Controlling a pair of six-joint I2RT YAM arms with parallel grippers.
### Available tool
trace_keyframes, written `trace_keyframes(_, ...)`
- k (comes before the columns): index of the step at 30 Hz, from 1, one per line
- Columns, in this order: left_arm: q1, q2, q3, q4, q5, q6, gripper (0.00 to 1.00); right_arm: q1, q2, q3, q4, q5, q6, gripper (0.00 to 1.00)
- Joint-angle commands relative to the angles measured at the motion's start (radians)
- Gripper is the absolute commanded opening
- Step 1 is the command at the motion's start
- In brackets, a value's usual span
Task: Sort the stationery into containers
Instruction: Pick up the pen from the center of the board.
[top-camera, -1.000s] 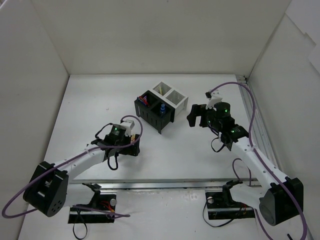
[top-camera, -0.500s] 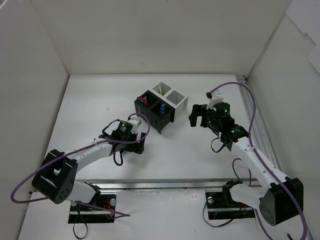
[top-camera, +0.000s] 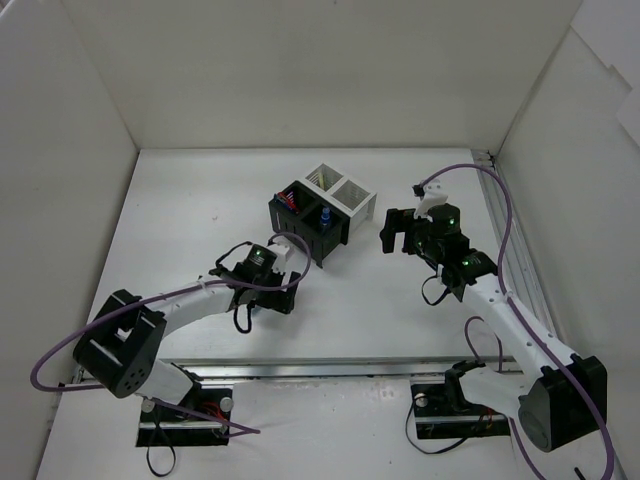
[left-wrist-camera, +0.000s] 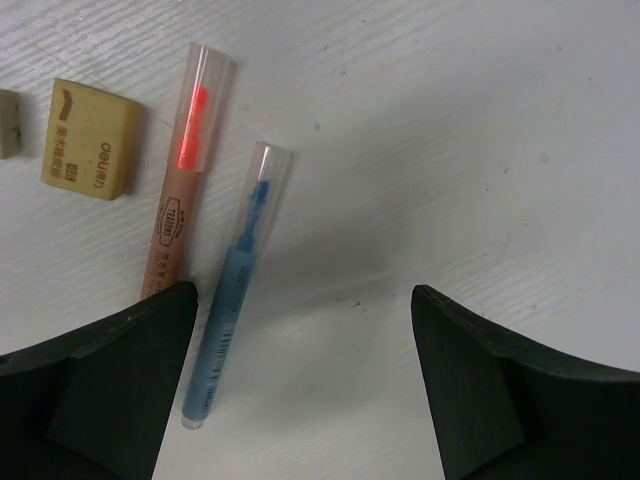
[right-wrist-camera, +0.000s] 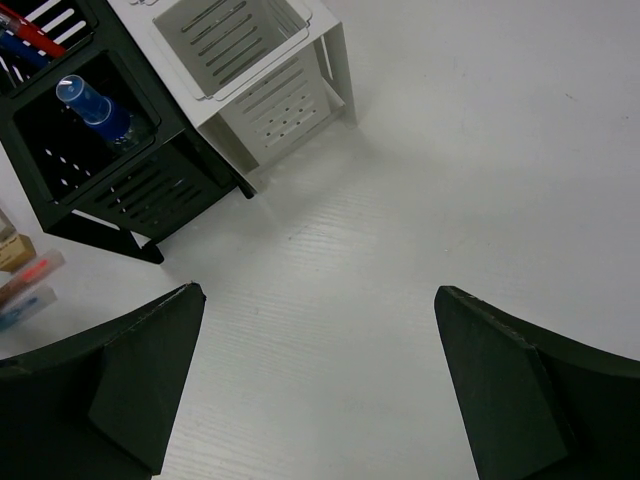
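Observation:
In the left wrist view my left gripper (left-wrist-camera: 305, 295) is open and empty, low over the table. A blue marker (left-wrist-camera: 232, 300) with a clear cap lies just inside its left finger (left-wrist-camera: 110, 380). An orange-red marker (left-wrist-camera: 180, 210) lies beside it, then a beige eraser (left-wrist-camera: 90, 152) and the edge of a second eraser (left-wrist-camera: 8, 123). In the top view the left gripper (top-camera: 272, 293) covers these, just in front of the block of bins (top-camera: 300, 228). My right gripper (top-camera: 392, 232) is open and empty, right of the bins. The blue-capped bottle (right-wrist-camera: 95, 105) stands in a black bin (right-wrist-camera: 150, 190).
The white bin (right-wrist-camera: 290, 95) nearest the right gripper shows nothing inside. Red and blue pens (right-wrist-camera: 25, 30) stand in the far black bin. White walls close in the table on the left, back and right. A rail (top-camera: 510, 250) runs along the right edge.
My left gripper has moved right and now sits over the markers. The right gripper has barely moved.

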Motion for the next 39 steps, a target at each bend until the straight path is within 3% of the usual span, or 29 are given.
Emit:
trace_keyframes(1,-0.009,-0.004,0.038,-0.006,-0.009,-0.003,0.83,0.004,-0.03,0.011,0.045,0.025,-0.01,0.98)
trace_keyframes(5,-0.009,0.007,0.05,-0.007,-0.012,0.0,0.8,0.004,-0.037,0.009,0.045,0.025,-0.007,0.98)
trace_keyframes(9,-0.009,0.033,0.06,0.001,-0.003,-0.002,0.67,0.004,-0.045,0.005,0.043,0.028,-0.007,0.98)
trace_keyframes(18,-0.075,0.084,0.106,-0.018,-0.01,0.024,0.27,0.004,-0.071,-0.004,0.043,0.042,-0.005,0.98)
trace_keyframes(22,-0.094,0.104,0.136,-0.051,-0.04,0.026,0.03,0.005,-0.085,-0.012,0.043,0.066,-0.001,0.98)
trace_keyframes(28,-0.126,0.072,0.184,-0.091,-0.052,0.04,0.0,0.005,-0.105,-0.023,0.039,0.095,-0.004,0.98)
trace_keyframes(32,-0.126,-0.061,0.244,-0.131,-0.089,0.057,0.0,0.004,-0.128,-0.024,0.042,0.123,-0.007,0.98)
trace_keyframes(35,-0.126,-0.166,0.296,-0.118,-0.205,0.072,0.0,0.002,-0.154,-0.038,0.081,0.163,-0.005,0.98)
trace_keyframes(39,-0.094,-0.197,0.382,0.043,-0.349,0.132,0.0,-0.001,-0.181,-0.078,0.2,0.197,0.014,0.98)
